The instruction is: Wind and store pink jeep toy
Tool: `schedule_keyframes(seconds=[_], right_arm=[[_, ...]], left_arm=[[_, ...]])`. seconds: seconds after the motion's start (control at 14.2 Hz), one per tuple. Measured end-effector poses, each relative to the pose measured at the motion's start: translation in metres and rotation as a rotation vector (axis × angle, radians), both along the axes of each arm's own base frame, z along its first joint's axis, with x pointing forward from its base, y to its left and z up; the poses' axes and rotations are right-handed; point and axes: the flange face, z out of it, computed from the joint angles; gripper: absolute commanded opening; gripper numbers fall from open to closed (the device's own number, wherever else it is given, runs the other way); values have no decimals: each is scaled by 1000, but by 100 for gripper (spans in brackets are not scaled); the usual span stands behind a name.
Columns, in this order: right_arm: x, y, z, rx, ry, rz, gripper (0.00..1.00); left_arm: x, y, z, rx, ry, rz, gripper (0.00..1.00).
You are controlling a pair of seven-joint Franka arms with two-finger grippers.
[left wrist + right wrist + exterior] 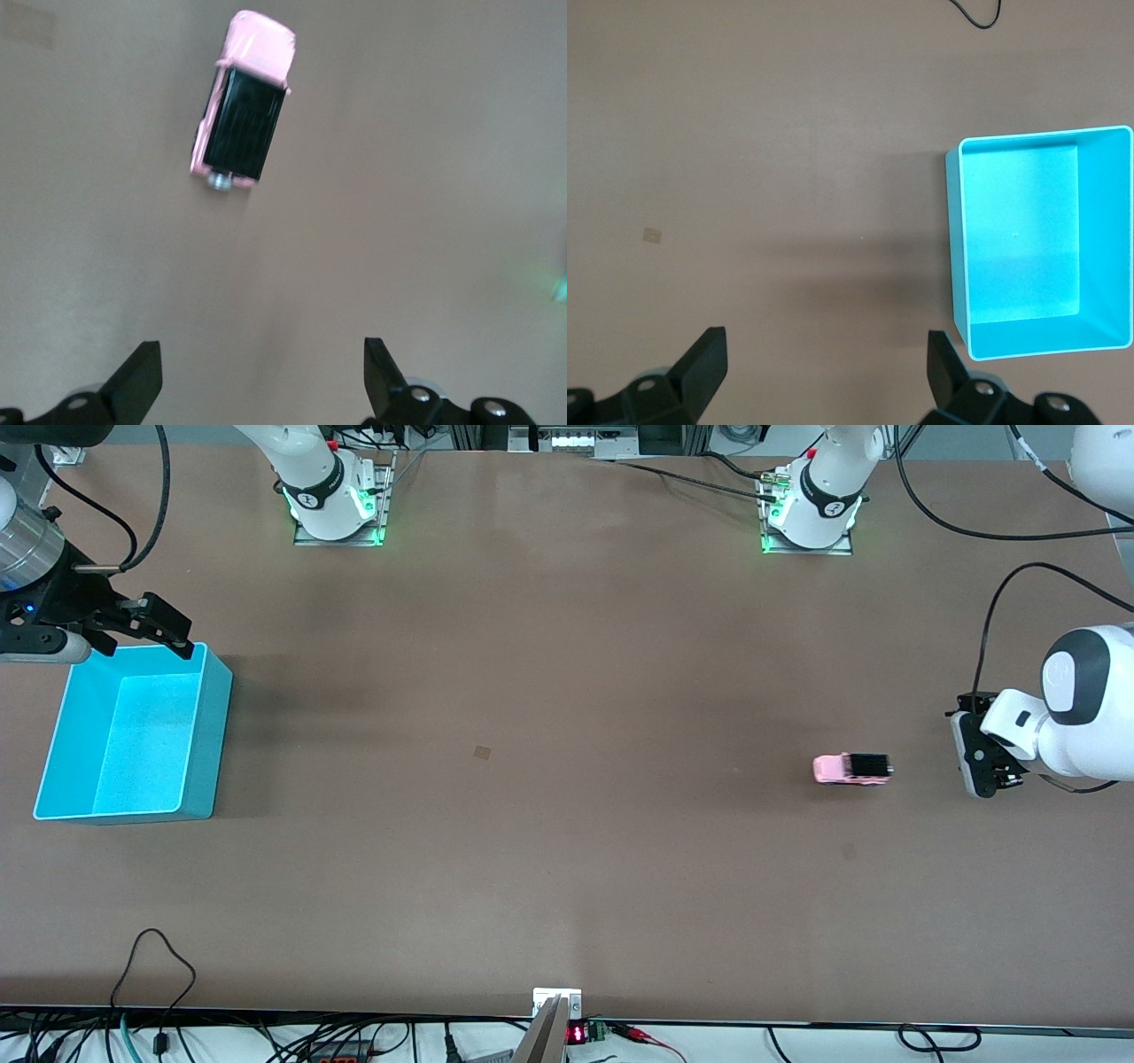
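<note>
The pink jeep toy (851, 769) stands on its wheels on the brown table, toward the left arm's end. In the left wrist view the pink jeep toy (244, 102) shows its black ribbed roof and a small metal knob at one end. My left gripper (263, 370) hangs open and empty beside the toy, closer to the table's end and apart from it. My right gripper (170, 625) is open and empty at the right arm's end of the table. It hangs over the corner of a blue bin.
The open blue bin (209, 726) sits at the right arm's end of the table with nothing in it; in the right wrist view the blue bin (958, 266) lies beside the fingers. A small tan mark (481, 752) is on the middle of the table. Cables run along the front edge.
</note>
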Motion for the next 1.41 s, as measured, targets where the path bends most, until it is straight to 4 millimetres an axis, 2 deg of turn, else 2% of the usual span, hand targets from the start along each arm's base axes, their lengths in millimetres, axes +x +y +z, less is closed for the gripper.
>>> schedule_keyframes(seconds=[0.21, 0.35, 0.57, 0.71, 0.85, 0.99, 1.13, 1.27, 1.41], right_arm=[[0, 0, 0, 0, 0, 0, 100], [0, 0, 0, 0, 0, 0, 100], [0, 0, 0, 0, 0, -1, 100], [0, -1, 0, 0, 0, -1, 100], [0, -1, 0, 0, 0, -1, 100], [0, -2, 0, 0, 0, -1, 100], [0, -2, 0, 0, 0, -2, 100], [0, -2, 0, 0, 0, -1, 100], [0, -2, 0, 0, 0, -1, 100]], left_arm=[[9, -49, 65, 68, 20, 173, 100], [9, -73, 102, 113, 30, 278, 100], [4, -103, 144, 182, 2, 420, 100], [-7, -128, 171, 247, -47, 525, 100], [-21, -145, 193, 292, -121, 647, 100], [-35, -147, 210, 290, -199, 814, 100], [-48, -134, 224, 266, -251, 986, 100], [-57, -119, 236, 249, -287, 1081, 100], [-61, -110, 240, 243, -297, 1112, 100]])
